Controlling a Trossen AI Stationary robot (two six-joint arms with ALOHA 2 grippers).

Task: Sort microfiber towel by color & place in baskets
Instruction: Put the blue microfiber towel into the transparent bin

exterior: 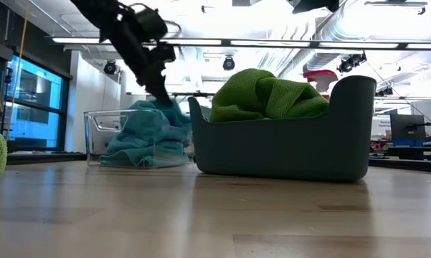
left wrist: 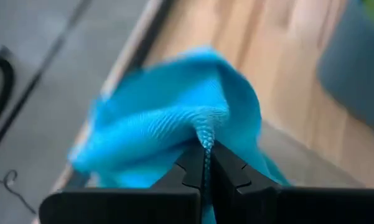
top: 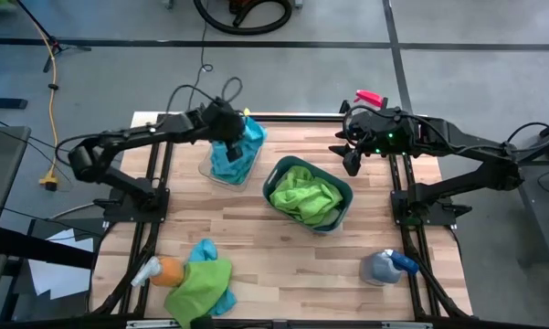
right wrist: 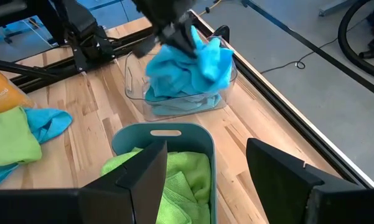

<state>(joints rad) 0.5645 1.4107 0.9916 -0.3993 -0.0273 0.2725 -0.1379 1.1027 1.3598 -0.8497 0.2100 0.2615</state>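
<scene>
My left gripper (top: 228,126) is shut on a turquoise microfiber towel (top: 249,137) over the far end of the clear basket (top: 221,172), which holds more turquoise cloth (right wrist: 168,93). Beside it stands the dark teal-grey basket (top: 280,170), filled with lime green towels (top: 303,196). Another green towel (top: 196,288) and a turquoise one (top: 204,251) lie at the near left of the table. My right gripper (right wrist: 205,168) hangs open above the table's far right, with nothing between its fingers. My left gripper pinches a raised fold (left wrist: 204,134) of the turquoise towel between its two fingers (left wrist: 227,171). The fingers slant down from the table's left. The cloth bunches out beyond the fingertips and hangs into the clear basket, its lower part (right wrist: 202,78) against the cloth there.
A spray bottle with an orange body (top: 162,271) lies by the near-left towels. A grey bottle with a blue top (top: 388,265) stands near the right edge. A pink-topped thing (top: 370,98) sits behind my right arm. Bare wood lies in the middle near side.
</scene>
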